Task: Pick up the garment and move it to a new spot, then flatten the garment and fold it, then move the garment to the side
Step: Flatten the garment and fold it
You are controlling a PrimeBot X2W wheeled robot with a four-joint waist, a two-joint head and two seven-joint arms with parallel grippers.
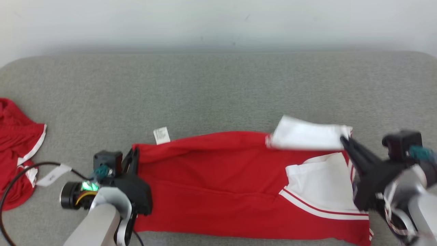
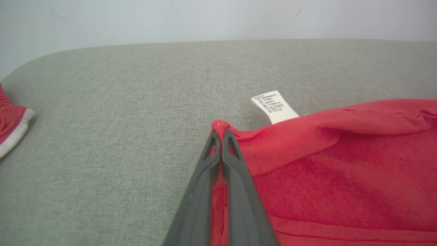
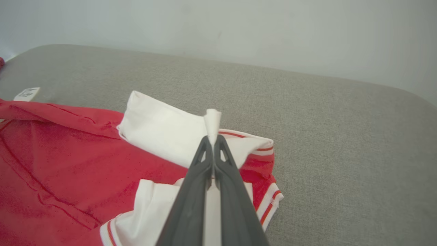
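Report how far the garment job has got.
Done: the garment lies spread across the grey surface. In hand: the left gripper pinches its red corner and the right gripper its white edge, so flattening or folding seems under way. Left: finishing the fold, then moving it aside.
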